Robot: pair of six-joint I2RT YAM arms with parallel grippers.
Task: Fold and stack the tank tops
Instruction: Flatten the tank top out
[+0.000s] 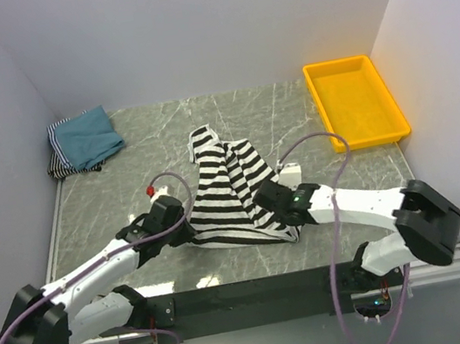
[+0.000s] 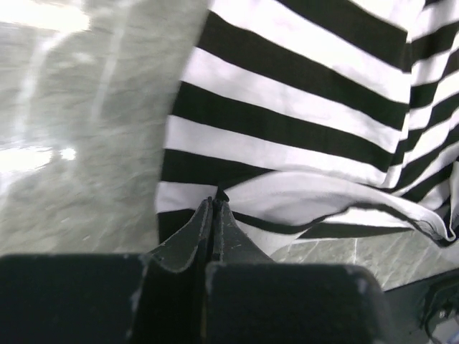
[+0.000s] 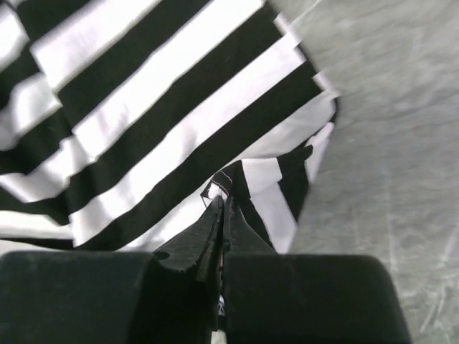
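Both near corners of the striped tank top (image 1: 229,191) are pinched: the left gripper (image 2: 214,204) clamps one, the right gripper (image 3: 222,204) the other. Soft, rumpled black-and-white cloth lies between them on the grey marbled table (image 1: 292,117).

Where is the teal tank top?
Top view: the teal tank top lies at the far left corner of the table, on a finely striped top, across from the yellow tray at the far right.
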